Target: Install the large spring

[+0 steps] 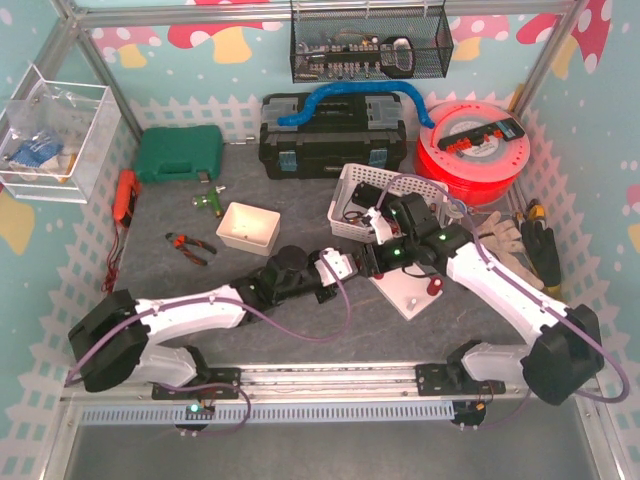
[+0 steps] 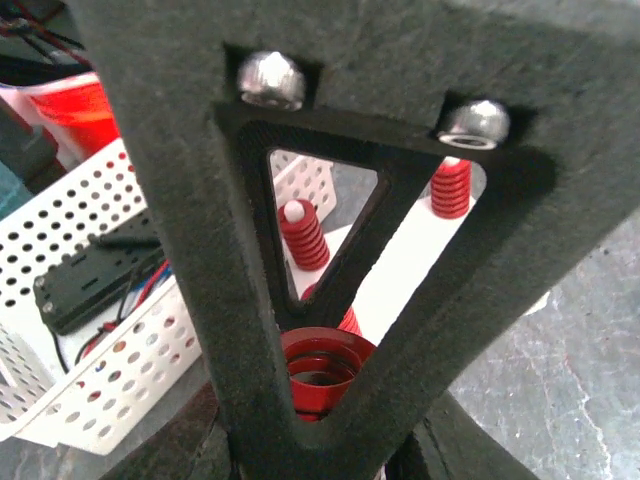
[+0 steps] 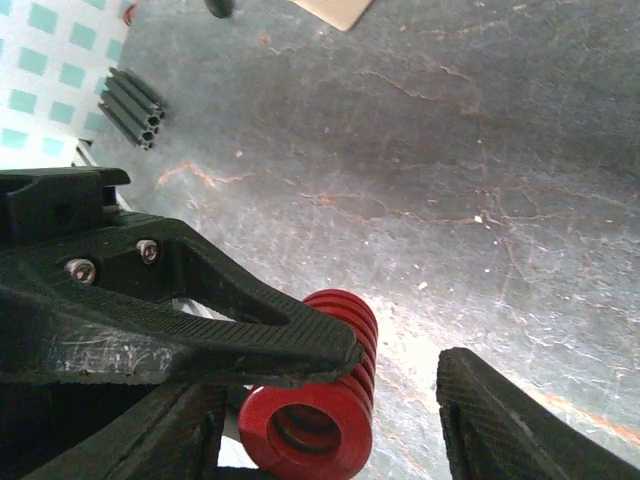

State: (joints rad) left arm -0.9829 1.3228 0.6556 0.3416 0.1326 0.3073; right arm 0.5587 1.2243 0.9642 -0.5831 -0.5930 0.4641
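The large red spring (image 2: 320,365) is clamped between my left gripper's (image 2: 325,400) dark fingers, its open end facing the camera. Behind it a white base plate (image 2: 400,270) carries two smaller red springs (image 2: 303,235) on white pegs. In the right wrist view the same large spring (image 3: 310,420) lies between my right gripper's (image 3: 400,365) open jaws, against the left finger (image 3: 300,340) and apart from the right one. In the top view both grippers, left (image 1: 360,267) and right (image 1: 380,257), meet at the left edge of the white plate (image 1: 408,297).
A white perforated basket (image 1: 365,195) with black parts and wires stands just behind the grippers. A white bin (image 1: 248,227), pliers (image 1: 190,243) and a green case (image 1: 180,153) are to the left. A black toolbox (image 1: 335,135), red spool (image 1: 475,150) and gloves (image 1: 515,245) line the back and right.
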